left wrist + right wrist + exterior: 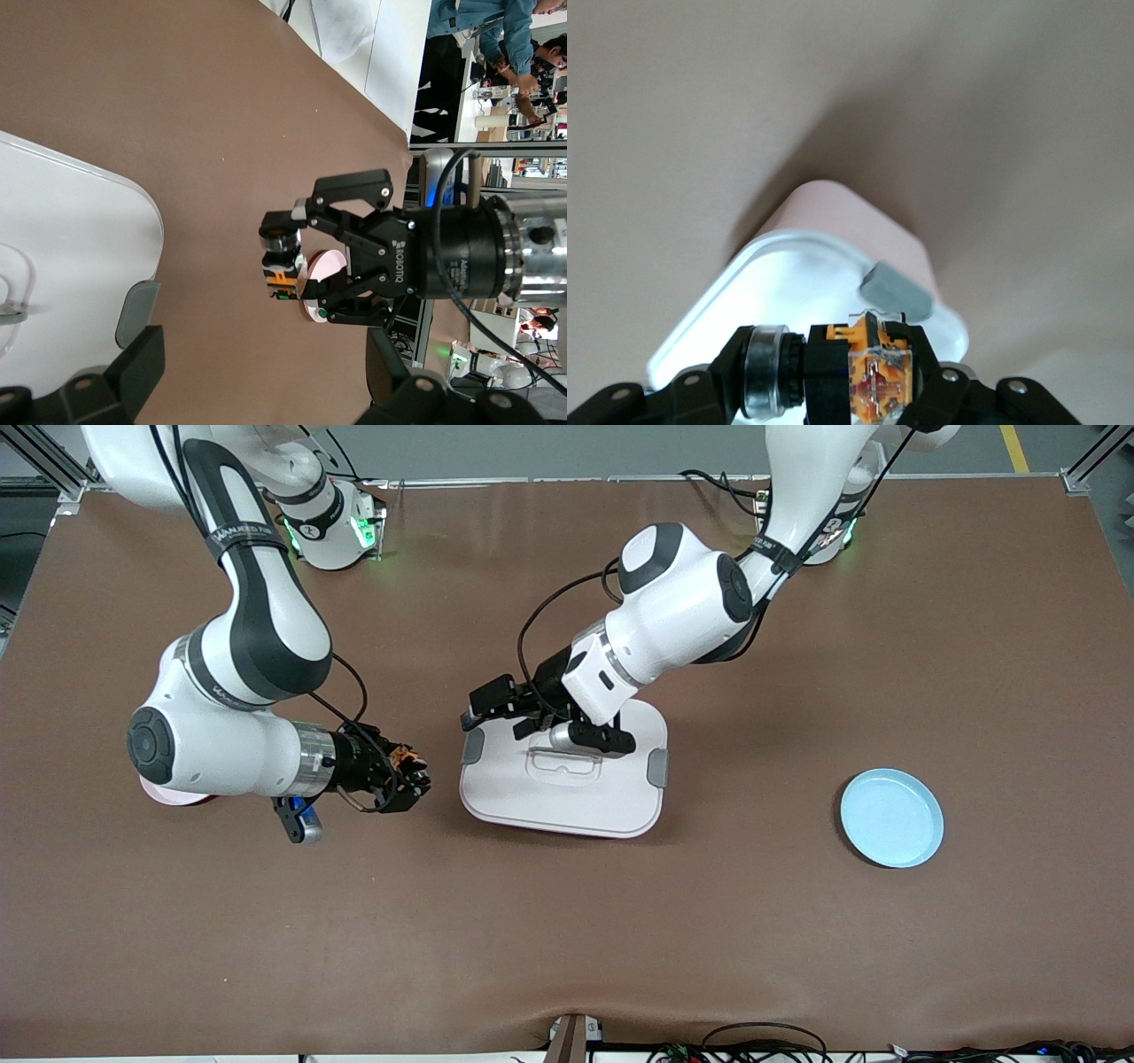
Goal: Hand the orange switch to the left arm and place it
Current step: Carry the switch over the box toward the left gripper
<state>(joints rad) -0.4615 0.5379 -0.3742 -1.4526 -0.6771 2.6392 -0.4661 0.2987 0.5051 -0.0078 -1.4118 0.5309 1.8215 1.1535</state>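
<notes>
Switch [407, 758] is pinched in the right hand [409, 772], held in the air over bare tabletop [567, 921] beside the box [567, 788], toward the right arm's end. Left hand [489, 701] is spread, hovering over the box's edge at that same end, pointed at the switch. Counted: one switch, one box, one blue plate [891, 817], one pink plate [173, 794] partly hidden under the right arm.

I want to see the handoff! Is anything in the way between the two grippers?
No. The right gripper holds the orange switch over bare table beside the box. The left gripper, jaws open, hangs over the box's edge facing it; only open air lies between.
</notes>
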